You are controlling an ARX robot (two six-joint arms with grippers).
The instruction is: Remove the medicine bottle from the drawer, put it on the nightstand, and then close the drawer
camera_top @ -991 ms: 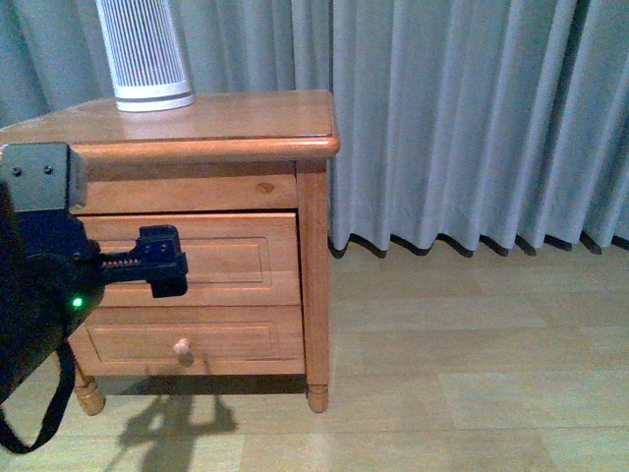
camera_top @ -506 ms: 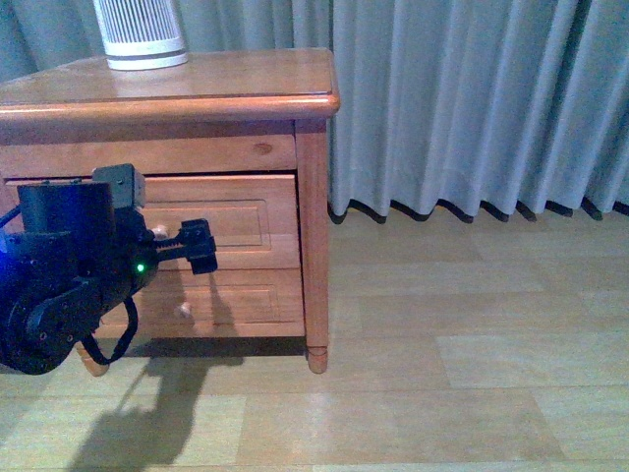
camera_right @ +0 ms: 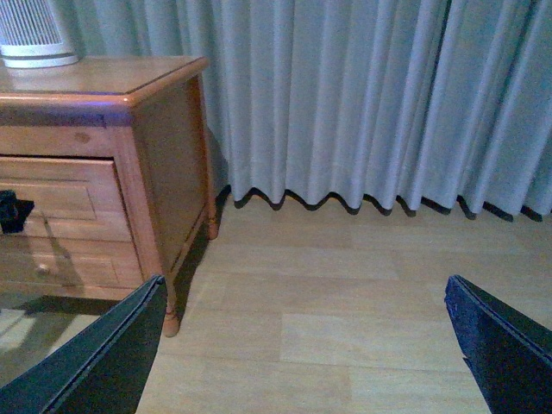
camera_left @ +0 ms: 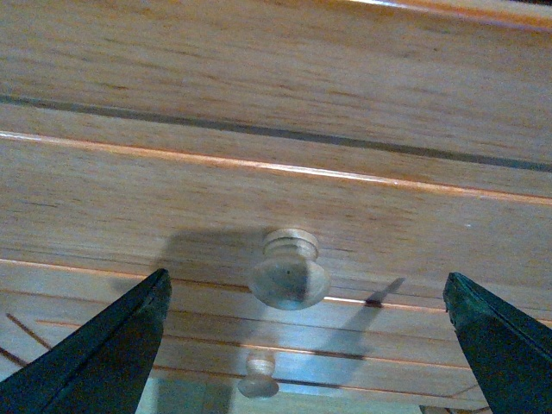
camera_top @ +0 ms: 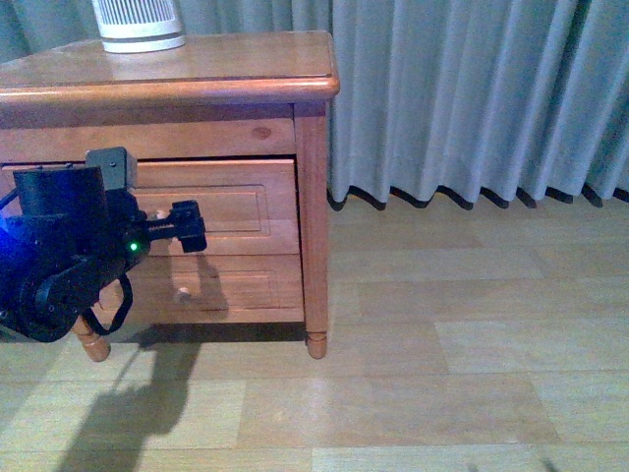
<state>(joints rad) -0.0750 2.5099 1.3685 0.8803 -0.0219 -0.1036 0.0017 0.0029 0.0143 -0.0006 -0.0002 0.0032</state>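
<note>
Two dark fingers (camera_left: 112,345) of the left gripper (camera_top: 187,231) stood spread wide, with the round knob (camera_left: 289,276) of the upper drawer (camera_top: 236,206) between them and apart from both. In the front view the left arm (camera_top: 69,265) sat at 9 o'clock, a green light glowing on it and its gripper level with the drawer's panel front. The drawer's inside was hidden, the medicine bottle was out of sight in all three views, and whether the drawer was fully shut could not be told. The bench (camera_top: 197,84), a reddish-brown wooden nightstand, filled the frame from 9 to 11 o'clock. A white slatted cylinder (camera_top: 138,25) stood on its top at 11 o'clock. The shorter lower drawer (camera_top: 236,290) sat just beneath the upper one. Well apart from the bench, the right gripper (camera_right: 302,285) held its own fingers wide over the plank floor (camera_top: 442,374), with nothing between them. Grey curtains (camera_top: 472,98) hung from 12 to 3 o'clock.
</note>
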